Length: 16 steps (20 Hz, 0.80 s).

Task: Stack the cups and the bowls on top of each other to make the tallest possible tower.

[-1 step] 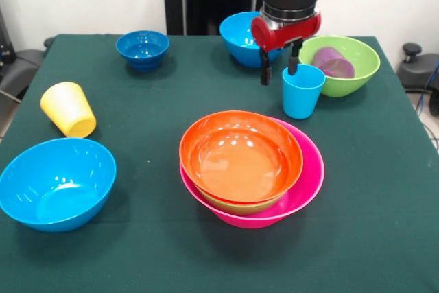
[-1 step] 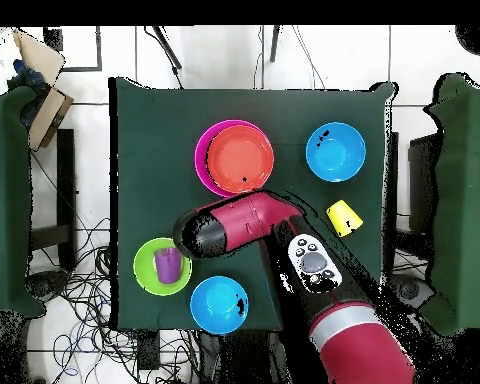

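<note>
Red gripper (image 1: 279, 66) hovers, fingers apart, at eleven o'clock of the upright light blue cup (image 1: 302, 91), seemingly lining up to grasp it for the orange-pink tower (image 1: 250, 169).

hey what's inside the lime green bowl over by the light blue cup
A purple cup lies inside the lime-green bowl; the overhead view shows it there too. The light blue cup covers part of the bowl's near wall, and the bowl's floor beneath the purple cup is hidden.
</note>
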Each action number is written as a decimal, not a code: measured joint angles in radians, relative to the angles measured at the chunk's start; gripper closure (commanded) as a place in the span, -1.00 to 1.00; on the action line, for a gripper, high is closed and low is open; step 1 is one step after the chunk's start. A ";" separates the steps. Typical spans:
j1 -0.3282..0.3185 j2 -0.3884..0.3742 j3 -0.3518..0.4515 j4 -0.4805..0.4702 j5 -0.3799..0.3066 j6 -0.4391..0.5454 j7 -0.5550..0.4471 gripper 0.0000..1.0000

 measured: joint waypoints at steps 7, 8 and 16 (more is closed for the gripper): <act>0.000 0.055 0.000 -0.047 0.000 0.000 0.000 -1.00; 0.000 0.062 0.000 -0.053 -0.002 0.000 0.000 -1.00; 0.000 0.115 0.000 -0.090 -0.029 0.000 0.000 -1.00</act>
